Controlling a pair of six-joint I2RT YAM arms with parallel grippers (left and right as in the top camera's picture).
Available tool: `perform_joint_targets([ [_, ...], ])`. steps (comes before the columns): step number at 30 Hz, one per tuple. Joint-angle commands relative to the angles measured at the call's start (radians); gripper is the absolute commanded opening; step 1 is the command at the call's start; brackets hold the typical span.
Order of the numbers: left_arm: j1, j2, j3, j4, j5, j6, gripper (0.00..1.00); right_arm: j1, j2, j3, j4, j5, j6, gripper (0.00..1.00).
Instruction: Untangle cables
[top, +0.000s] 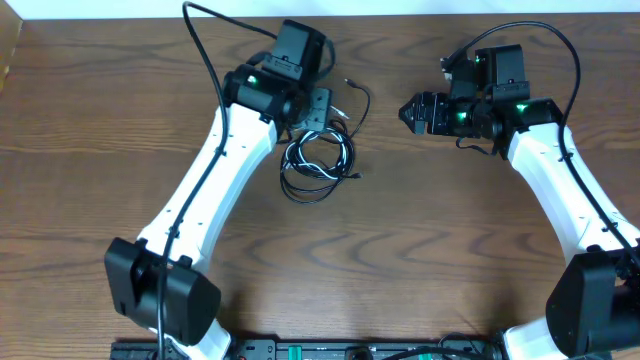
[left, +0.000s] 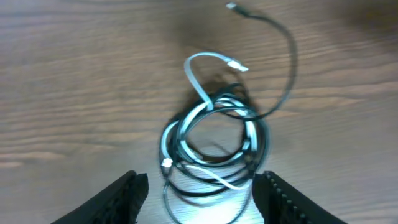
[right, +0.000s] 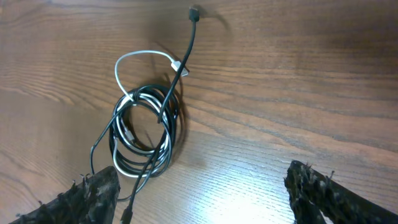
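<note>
The cables (top: 318, 162) are seen as one bundled coil on the tabletop (top: 450, 250), a little left of centre in the overhead view, directly below the left pincer (left: 200, 198) in the frame. That pincer is held spread, with nothing gripped. In its wrist view the coil is framed between the two fingers at the lower middle. The right pincer (right: 208, 198) is likewise spread wide and empty, and is kept well apart from the coil, toward the upper right of the overhead view.

Two loose ends are offered. The white cable (left: 199, 81) loops out of the top of the coil and ends in a small plug (left: 236, 65), and a black tail (left: 287, 59) arcs away toward the upper right of the left wrist view.

The step in hand is judged to be the picking of a first strand. It is best done by one strand being pinched near its free end, not the whole bundle, while the coil is pinned lightly by the other pincer. The white loop is probably the easier target, being set clear of the black turns. A slow pull along the tabletop is advised, so that the turns are not tightened.
</note>
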Motion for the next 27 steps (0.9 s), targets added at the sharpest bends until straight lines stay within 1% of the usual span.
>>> perform_joint_targets([
  [1, 0.041, 0.047, -0.044, -0.011, -0.011, 0.042, 0.60, -0.004, 0.003, 0.014, -0.005, 0.013, -0.007, 0.83],
  [4, 0.064, 0.090, -0.056, -0.013, 0.091, 0.186, 0.60, -0.004, 0.003, 0.014, -0.008, 0.016, -0.021, 0.84],
  [6, 0.075, 0.125, -0.056, -0.014, 0.126, 0.239, 0.60, -0.004, 0.003, 0.014, -0.009, 0.016, -0.022, 0.84],
  [8, 0.082, 0.162, -0.056, -0.016, 0.128, 0.275, 0.60, -0.004, 0.003, 0.014, -0.010, 0.016, -0.021, 0.84],
  [12, 0.095, 0.217, -0.056, -0.063, 0.127, 0.318, 0.59, -0.004, 0.003, 0.014, -0.019, 0.016, -0.021, 0.84],
  [15, 0.117, 0.249, -0.057, -0.148, 0.127, 0.338, 0.50, -0.004, 0.003, 0.014, -0.028, 0.016, -0.021, 0.84],
  [17, 0.141, 0.261, -0.064, -0.179, 0.132, 0.338, 0.49, -0.004, 0.003, 0.014, -0.031, 0.015, -0.021, 0.84],
  [19, 0.164, 0.262, -0.083, -0.174, 0.145, 0.339, 0.49, -0.004, 0.003, 0.014, -0.032, 0.015, -0.021, 0.84],
  [20, 0.175, 0.262, -0.092, -0.169, 0.166, 0.344, 0.49, -0.004, 0.003, 0.014, -0.032, 0.015, -0.021, 0.84],
  [24, 0.205, 0.262, -0.118, -0.164, 0.323, 0.425, 0.49, -0.003, 0.003, 0.014, -0.033, 0.015, -0.020, 0.84],
  [27, 0.208, 0.262, -0.137, -0.165, 0.375, 0.447, 0.49, 0.001, 0.003, 0.014, -0.035, 0.015, -0.020, 0.84],
])
